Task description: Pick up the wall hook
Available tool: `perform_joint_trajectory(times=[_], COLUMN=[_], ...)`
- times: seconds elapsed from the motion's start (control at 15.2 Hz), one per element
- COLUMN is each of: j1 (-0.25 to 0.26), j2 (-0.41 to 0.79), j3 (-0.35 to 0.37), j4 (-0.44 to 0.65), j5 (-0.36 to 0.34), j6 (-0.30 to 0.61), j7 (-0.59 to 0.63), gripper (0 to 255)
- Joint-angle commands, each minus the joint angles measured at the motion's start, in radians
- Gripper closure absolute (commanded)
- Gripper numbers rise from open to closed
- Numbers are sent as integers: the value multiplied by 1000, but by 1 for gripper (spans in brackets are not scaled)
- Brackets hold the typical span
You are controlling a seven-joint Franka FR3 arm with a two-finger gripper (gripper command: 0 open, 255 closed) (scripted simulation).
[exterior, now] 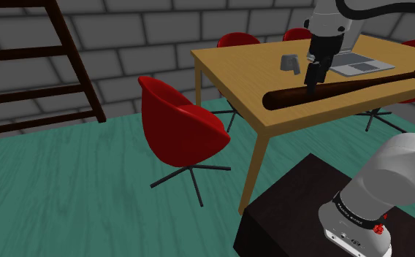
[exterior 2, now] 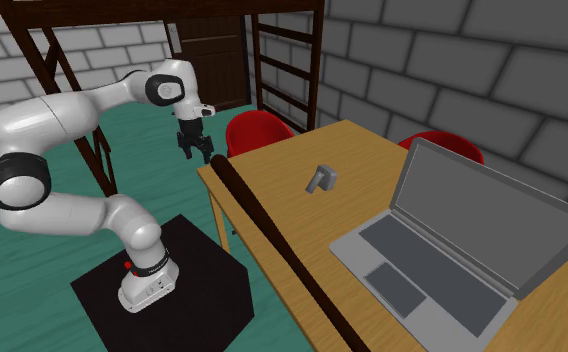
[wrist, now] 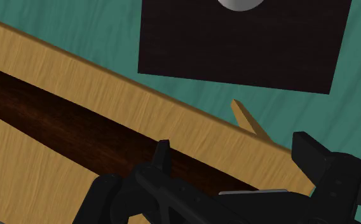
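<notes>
One wall hook, one bat, one laptop on table; fingers apart.

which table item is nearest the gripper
The dark baseball bat: the gripper hangs over it; the grey wall hook and laptop lie farther off.

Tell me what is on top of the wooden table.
A dark bat along one edge, a small grey wall hook and an open laptop. The table surface beneath the bat and laptop is bare.
</notes>
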State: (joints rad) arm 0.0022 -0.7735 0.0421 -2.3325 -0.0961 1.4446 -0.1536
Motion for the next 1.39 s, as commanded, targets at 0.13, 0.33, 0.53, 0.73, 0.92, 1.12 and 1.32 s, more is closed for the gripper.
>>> perform_joint_trajectory(times=[0.13, 0.33, 0.53, 0.73, 0.92, 1.12, 1.32], j1=[-15, -35, -52, -67, -81, -94, -109], j2=[49, 128, 213, 302, 396, 495, 601], j3=[-36, -87, -137, -185, -230, -274, -315], j4=[28, 79, 140, 211, 293, 385, 490], j5=[-25, -55, -76, -87, -89, -79, -59], j6=[27, 65, 99, 128, 151, 166, 174], j7=[-33, -81, -130, -179, -229, -282, -338], gripper=[0, 0, 0, 0, 0, 0, 0])
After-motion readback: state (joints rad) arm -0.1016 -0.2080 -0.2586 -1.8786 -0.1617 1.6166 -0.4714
